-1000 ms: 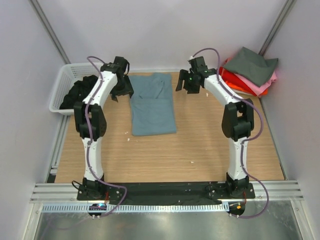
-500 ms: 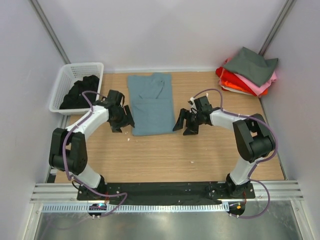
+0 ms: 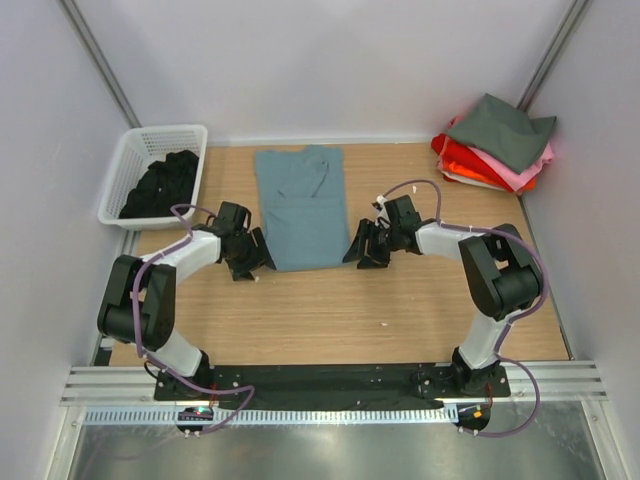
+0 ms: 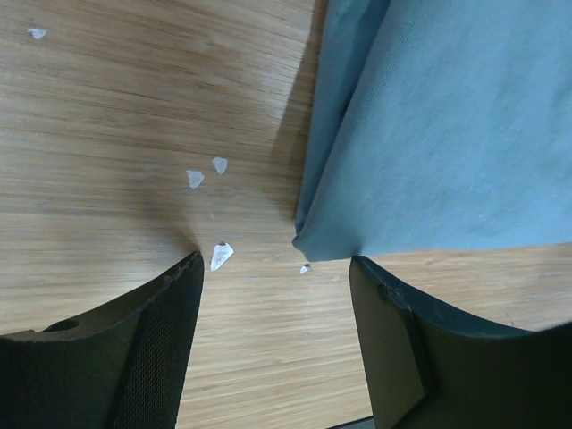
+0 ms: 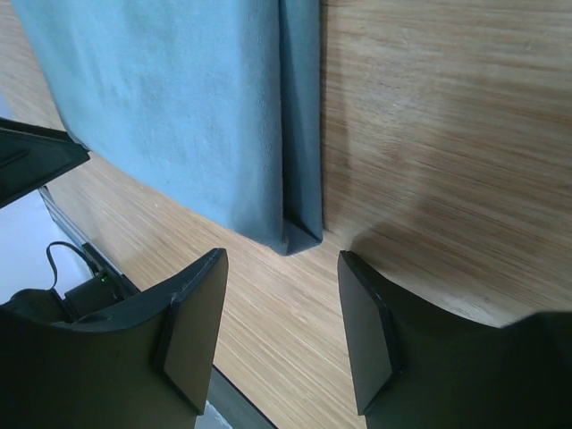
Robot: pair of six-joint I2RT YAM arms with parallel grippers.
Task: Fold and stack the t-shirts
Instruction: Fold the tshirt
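A dusty blue-grey t-shirt point(image 3: 300, 205) lies folded into a long strip in the middle of the table. My left gripper point(image 3: 254, 262) is low at its near left corner, and my right gripper point(image 3: 356, 251) is low at its near right corner. In the left wrist view the left gripper point(image 4: 275, 264) is open, with the shirt's corner point(image 4: 332, 239) just ahead of its right fingertip. In the right wrist view the right gripper point(image 5: 281, 259) is open too, and the shirt's folded corner point(image 5: 299, 234) lies just beyond the gap. Neither holds anything.
A stack of folded t-shirts point(image 3: 497, 145), dark grey on pink, red and orange, sits at the back right corner. A white lattice basket point(image 3: 132, 158) at the back left holds black cloth point(image 3: 162, 185). Small white scraps point(image 4: 219, 255) lie on the wood by the left gripper.
Both arms have pulled back from the shirt's far end to its near corners and dropped low to the table. The shirt has not moved.
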